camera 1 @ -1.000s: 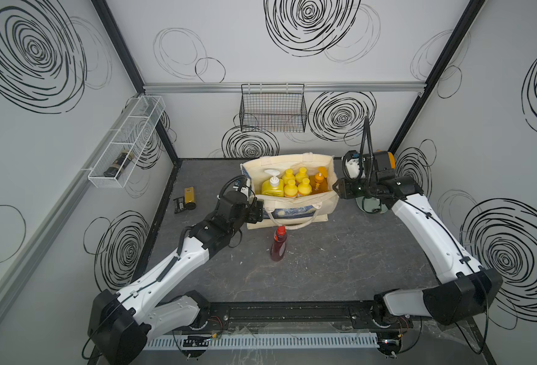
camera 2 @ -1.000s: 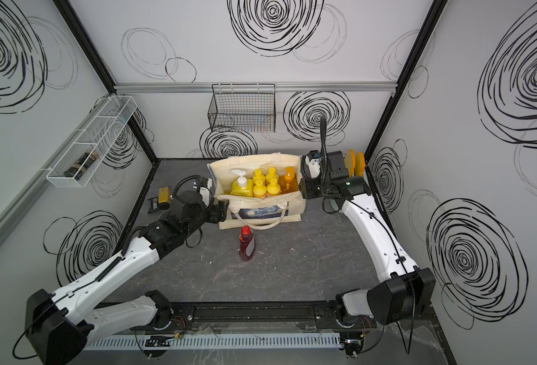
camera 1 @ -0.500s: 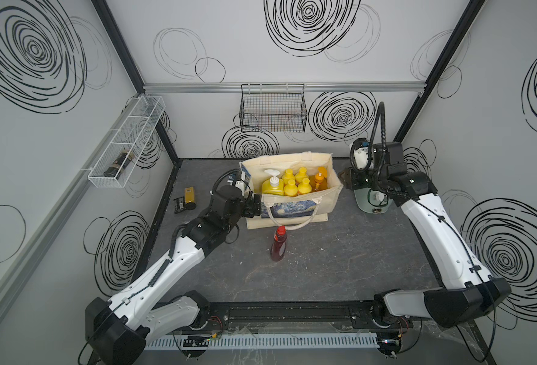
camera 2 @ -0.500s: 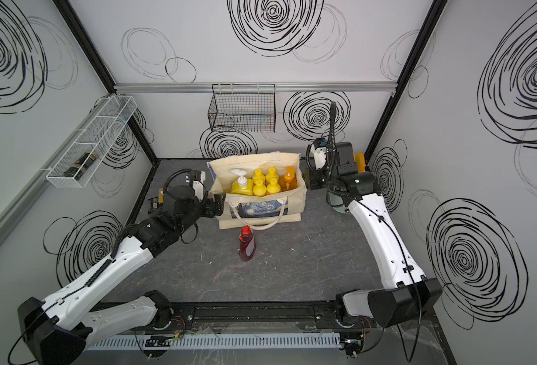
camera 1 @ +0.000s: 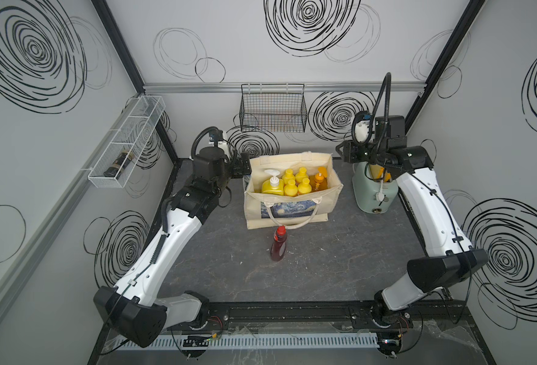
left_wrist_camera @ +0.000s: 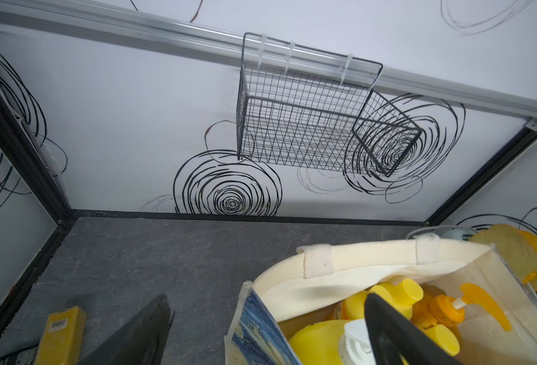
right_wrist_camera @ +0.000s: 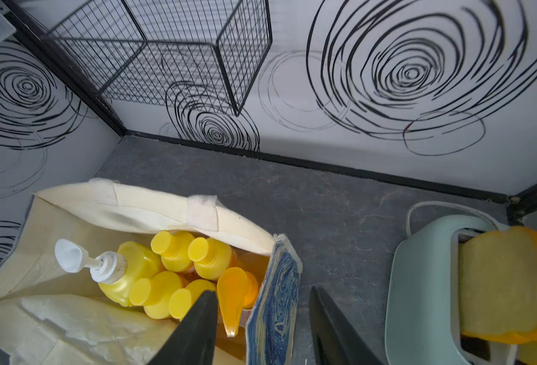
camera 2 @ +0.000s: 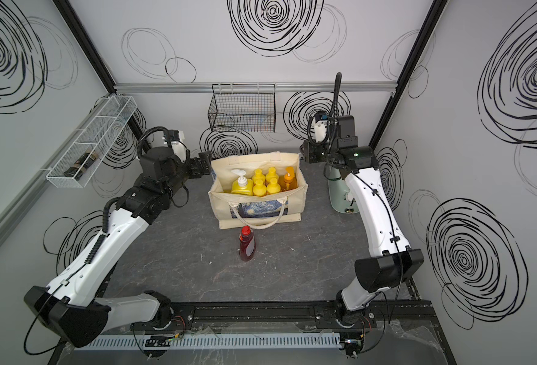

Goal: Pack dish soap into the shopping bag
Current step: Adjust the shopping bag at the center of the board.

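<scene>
Standing upright on the table (camera 1: 339, 259), long axis vertical, cap up: red bottle (camera 1: 279, 245), the one soap not yet packed, just in front of the bag (camera 1: 254, 215) on the side toward the robot's base, its cap near the front handle loop. Bag held six, all upright: yellow pump bottle (camera 1: 272, 186), four yellow-capped bottles (camera 1: 295, 181), amber pump bottle (camera 1: 319, 180). Left claw (camera 1: 243, 166) was at the bag's left end at rim height, jaws wide apart, holding nothing; in the left wrist view the end wall lay between its fingers, one over the bottles, one outside. Right claw (camera 1: 343, 153) was at the bag's right end, jaws partly apart, the end wall between them with a gap on either side and, as far as could be seen, nothing gripped. Both arms were stretched forward from the base, wrists pointing inward at the bag. From either claw the red bottle lay lower and back toward the base. It stood slightly left of the bag's middle, so the left arm looked the nearer. Also present: toaster (camera 1: 374, 196) beside the right arm, wire basket (camera 1: 273, 110) on the back wall, yellow packet (left_wrist_camera: 62, 335) on the table.
</scene>
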Robot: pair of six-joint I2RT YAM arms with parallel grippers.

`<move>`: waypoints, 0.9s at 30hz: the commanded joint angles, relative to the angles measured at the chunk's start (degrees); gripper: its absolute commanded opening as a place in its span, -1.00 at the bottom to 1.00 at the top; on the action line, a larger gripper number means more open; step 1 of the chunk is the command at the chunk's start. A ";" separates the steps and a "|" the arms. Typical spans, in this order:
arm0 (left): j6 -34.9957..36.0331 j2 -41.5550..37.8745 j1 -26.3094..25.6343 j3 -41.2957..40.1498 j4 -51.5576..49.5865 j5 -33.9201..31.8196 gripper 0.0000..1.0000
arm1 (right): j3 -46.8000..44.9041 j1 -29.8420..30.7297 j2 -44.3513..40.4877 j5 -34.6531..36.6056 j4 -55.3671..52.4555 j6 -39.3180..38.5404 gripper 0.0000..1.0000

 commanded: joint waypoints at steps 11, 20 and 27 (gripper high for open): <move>0.80 3.89 0.00 -3.95 3.02 1.47 0.89 | -7.83 2.01 -1.79 3.78 3.27 -0.91 0.02; 1.01 5.21 -0.63 -5.86 2.80 2.58 0.67 | -9.32 1.97 -0.72 2.95 2.00 -1.69 -0.02; 1.06 5.16 -1.13 -7.80 3.27 2.57 0.18 | -9.95 1.98 0.15 1.52 0.50 -2.12 -0.12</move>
